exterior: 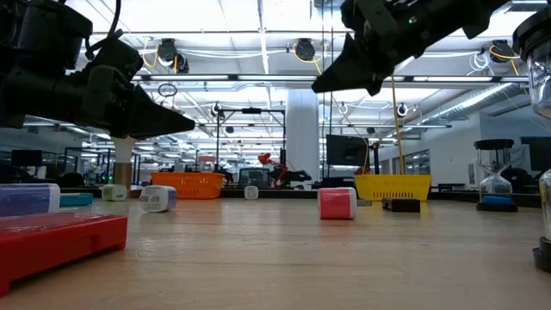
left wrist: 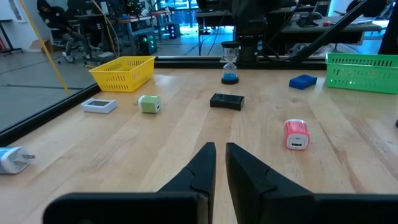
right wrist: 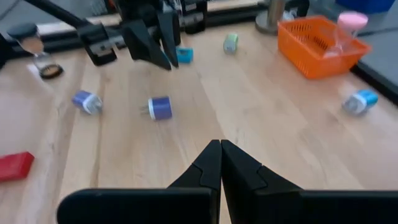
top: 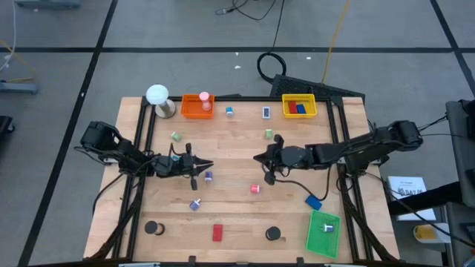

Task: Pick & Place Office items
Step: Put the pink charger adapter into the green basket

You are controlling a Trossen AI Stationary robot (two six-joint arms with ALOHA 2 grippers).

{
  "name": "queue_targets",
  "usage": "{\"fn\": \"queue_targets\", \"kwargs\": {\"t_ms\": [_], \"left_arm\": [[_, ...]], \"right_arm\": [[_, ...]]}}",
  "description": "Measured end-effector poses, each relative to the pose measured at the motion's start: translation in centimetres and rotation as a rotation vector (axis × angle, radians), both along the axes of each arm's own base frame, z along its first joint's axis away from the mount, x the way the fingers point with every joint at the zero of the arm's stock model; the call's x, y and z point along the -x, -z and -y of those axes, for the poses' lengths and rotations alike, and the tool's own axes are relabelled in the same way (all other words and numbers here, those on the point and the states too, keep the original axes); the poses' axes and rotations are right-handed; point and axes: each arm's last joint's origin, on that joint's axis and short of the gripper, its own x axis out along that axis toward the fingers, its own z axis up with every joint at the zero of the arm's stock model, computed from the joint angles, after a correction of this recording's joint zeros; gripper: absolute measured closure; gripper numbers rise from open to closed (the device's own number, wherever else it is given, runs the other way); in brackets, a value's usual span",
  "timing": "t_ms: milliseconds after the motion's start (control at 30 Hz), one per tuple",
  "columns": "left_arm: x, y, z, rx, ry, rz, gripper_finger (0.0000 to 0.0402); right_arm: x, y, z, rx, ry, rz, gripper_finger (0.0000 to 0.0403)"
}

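Note:
Small office items lie scattered on the wooden table: a pink piece (top: 255,188), a purple one (top: 209,176), a blue-purple one (top: 195,204), a red block (top: 217,233), two black discs (top: 152,228) (top: 273,234) and a blue block (top: 312,201). My left gripper (top: 210,166) hovers left of centre and points toward the table's right. In its wrist view its fingers (left wrist: 221,149) stand a narrow slit apart with nothing between them. My right gripper (top: 257,158) hangs above mid-table and points left. It is shut and empty (right wrist: 221,144).
An orange tray (top: 197,105) and a yellow tray (top: 299,106) holding red and blue blocks stand at the far edge. A green tray (top: 323,232) sits near right. A white ball on a base (top: 157,95) stands far left. Bare wood lies between the two grippers.

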Motion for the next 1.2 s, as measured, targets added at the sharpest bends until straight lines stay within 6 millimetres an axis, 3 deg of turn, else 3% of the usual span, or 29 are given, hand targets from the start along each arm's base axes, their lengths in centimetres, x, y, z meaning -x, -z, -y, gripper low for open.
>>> {"fn": "queue_targets", "kwargs": {"t_ms": [300, 700, 967, 1200], "left_arm": [[0.0, 0.0, 0.0, 0.000, 0.000, 0.000, 0.0362], [0.0, 0.0, 0.0, 0.000, 0.000, 0.000, 0.0355], [0.0, 0.0, 0.0, 0.000, 0.000, 0.000, 0.0366], [0.0, 0.0, 0.0, 0.000, 0.000, 0.000, 0.0356]], "right_arm": [[-0.7, 0.4, -0.3, -0.066, 0.059, -0.187, 0.0402], [-2.3, 0.5, -2.9, -0.036, 0.056, -0.402, 0.0392], [-2.7, 0.8, -4.4, -0.082, -0.038, -0.437, 0.0318], [-3.7, 3.1, -4.7, -0.061, -0.032, -0.497, 0.0234]]}}
